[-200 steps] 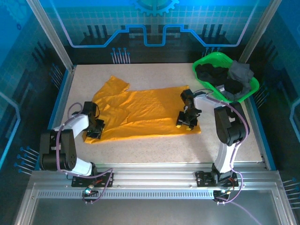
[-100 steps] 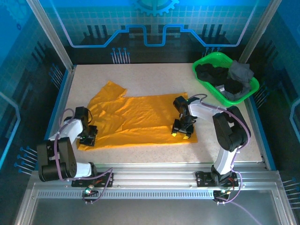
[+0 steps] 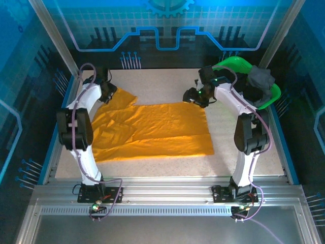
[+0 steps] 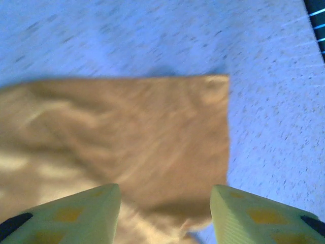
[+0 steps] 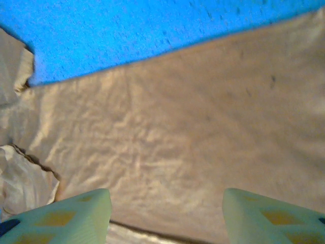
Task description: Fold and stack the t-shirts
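One orange-yellow t-shirt (image 3: pixel 152 129) looks part-folded; dark t-shirts (image 3: pixel 260 79) wait in the green basket (image 3: pixel 234 62) at two o'clock; left gripper (image 4: pixel 165 193) and right gripper (image 5: pixel 166 195) gape, empty.

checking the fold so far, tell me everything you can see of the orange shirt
The orange shirt is orange-yellow soft cloth, lying flat and wrinkled on the speckled table, one sleeve poking out at the far left. The left gripper is over that sleeve, the right gripper at the far right corner, jaws open.

Speckled table (image 3: pixel 162 81) with flat orange t-shirt (image 3: pixel 157 129) and green basket (image 3: pixel 234 62)
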